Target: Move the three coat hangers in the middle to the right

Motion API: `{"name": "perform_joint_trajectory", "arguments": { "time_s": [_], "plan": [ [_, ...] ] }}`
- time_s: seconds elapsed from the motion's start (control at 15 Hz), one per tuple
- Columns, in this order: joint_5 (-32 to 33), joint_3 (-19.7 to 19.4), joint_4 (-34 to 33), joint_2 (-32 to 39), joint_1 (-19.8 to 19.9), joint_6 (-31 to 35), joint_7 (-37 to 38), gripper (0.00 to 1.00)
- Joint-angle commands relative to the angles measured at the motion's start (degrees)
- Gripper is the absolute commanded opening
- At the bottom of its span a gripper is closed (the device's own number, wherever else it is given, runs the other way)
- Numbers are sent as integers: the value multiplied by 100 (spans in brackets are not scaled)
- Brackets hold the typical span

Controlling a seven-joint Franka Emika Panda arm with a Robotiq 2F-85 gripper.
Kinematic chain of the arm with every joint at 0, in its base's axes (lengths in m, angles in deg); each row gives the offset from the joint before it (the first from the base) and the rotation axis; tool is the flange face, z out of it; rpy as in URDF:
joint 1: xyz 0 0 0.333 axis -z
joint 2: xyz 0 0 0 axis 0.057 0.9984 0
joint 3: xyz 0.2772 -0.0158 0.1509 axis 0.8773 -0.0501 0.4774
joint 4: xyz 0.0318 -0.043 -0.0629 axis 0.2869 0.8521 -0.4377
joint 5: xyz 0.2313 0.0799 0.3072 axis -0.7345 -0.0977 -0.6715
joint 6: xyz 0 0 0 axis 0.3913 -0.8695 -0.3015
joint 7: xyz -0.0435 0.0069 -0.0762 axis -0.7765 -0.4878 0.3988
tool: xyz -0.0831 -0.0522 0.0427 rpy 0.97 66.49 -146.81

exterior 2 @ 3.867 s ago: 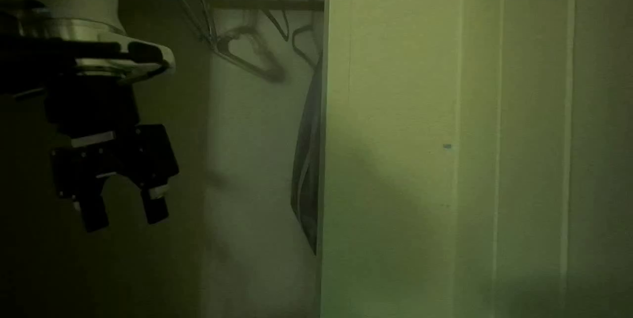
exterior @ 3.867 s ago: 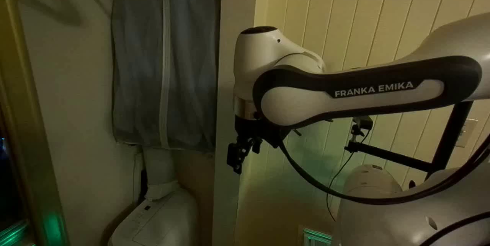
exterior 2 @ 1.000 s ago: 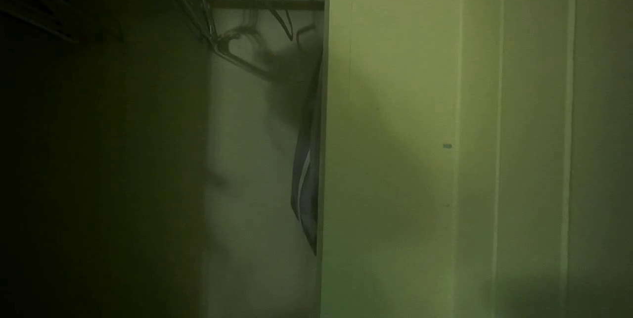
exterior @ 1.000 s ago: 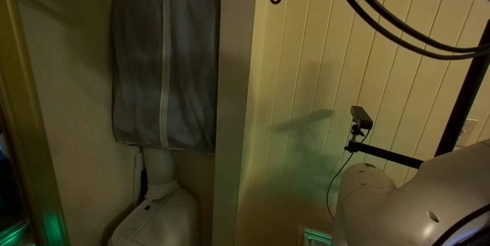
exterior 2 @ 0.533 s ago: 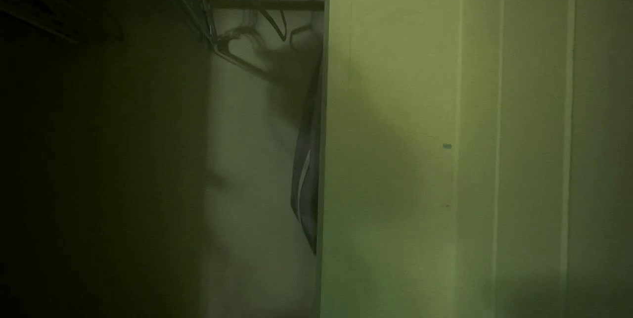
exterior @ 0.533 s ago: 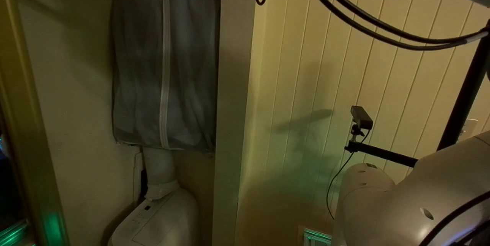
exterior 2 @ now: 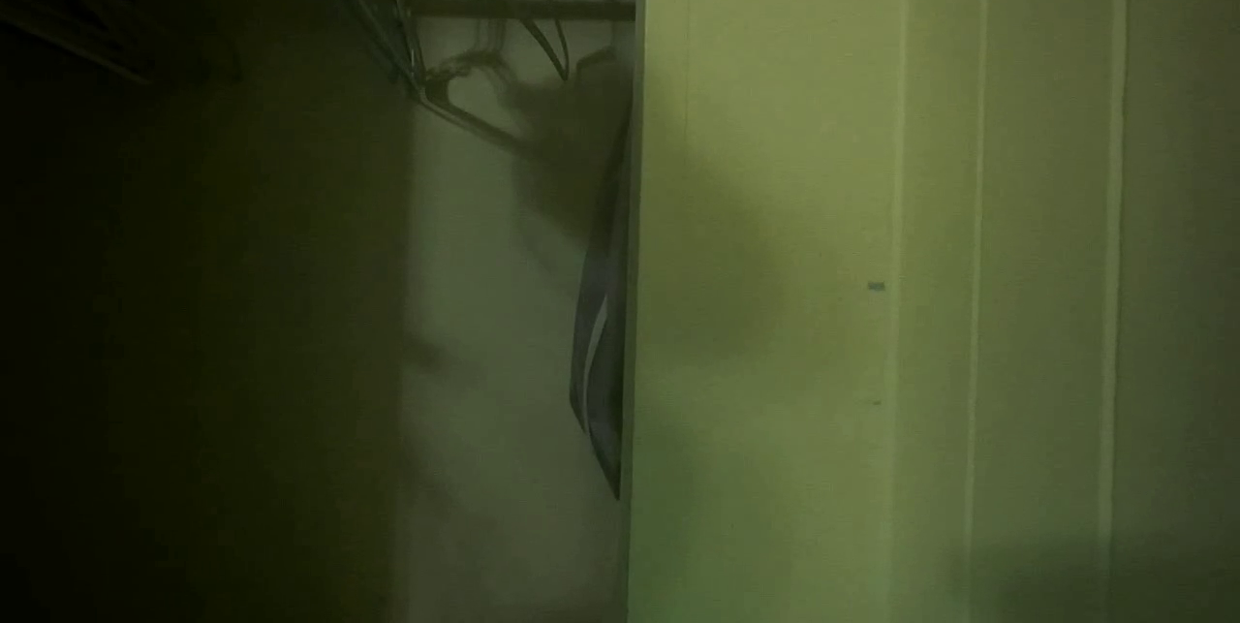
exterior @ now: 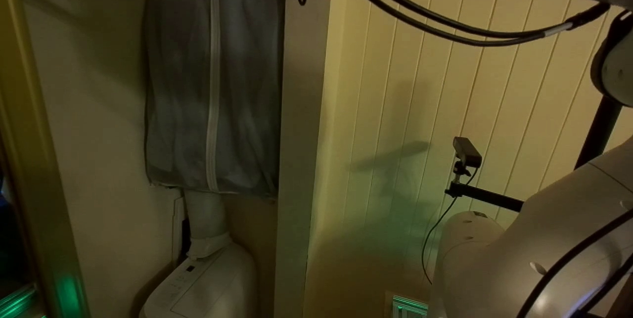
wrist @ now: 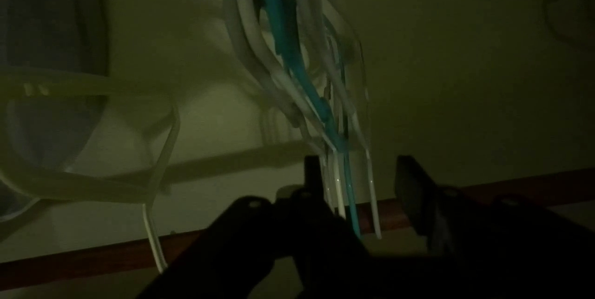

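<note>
White robot arm (exterior: 568,219): raised over the last few seconds; its black cables (exterior: 487,43) have shifted leftward in an exterior view. Grey zipped fabric garment bag (exterior: 198,80): position unchanged. White and teal-blue slim plastic coat hangers (wrist: 304,78): bunched, hook stems crossing the dark red-brown bar (wrist: 107,259) in the wrist view; which three are meant cannot be told. Black two-finger gripper (wrist: 359,176): fingers apart, nothing clamped, gone from both exterior views. Stems appear between the fingertips. Approach is probably nearly complete, grasp next; depth alignment unconfirmed.

Closet (exterior: 96,150), prob. home: hangers (wrist: 300,69), zipped garment bag (exterior: 235,83) & panelled wall (exterior: 395,75).
</note>
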Motion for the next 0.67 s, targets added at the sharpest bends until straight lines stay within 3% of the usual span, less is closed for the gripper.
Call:
{"name": "perform_joint_trajectory", "arguments": {
  "time_s": [0.0, 0.6],
  "plan": [
    [-114, -55, -280, 334, 102, 204, -25, 49],
    [-155, -310, -209, 485, -38, 212, -271, 39]
  ]
}}
